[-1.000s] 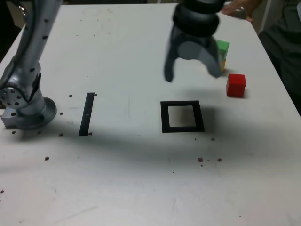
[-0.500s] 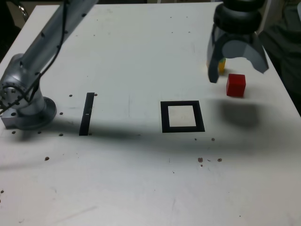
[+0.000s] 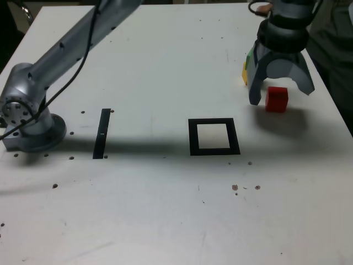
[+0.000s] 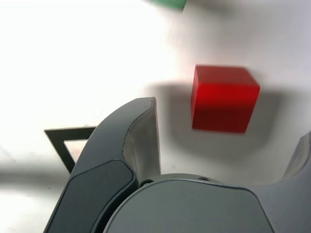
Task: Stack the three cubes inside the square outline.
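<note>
I have the gripper [image 3: 281, 96] with its jaws wide apart around nothing, above the red cube [image 3: 276, 99]; I should centre it, descend straight and close gently (no nudging). The exterior view gives me the whole square outline [image 3: 214, 151], its centre bare, left of the cube, whereas the wrist view shows only its corner but leaves the red cube unobstructed

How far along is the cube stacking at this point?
Nothing is stacked inside the square outline yet; its white centre is bare. Nothing is held: the open gripper hovers around the red cube, probably about to grasp it. All three remain to be placed, with green and yellow partly hidden behind the gripper.
</note>
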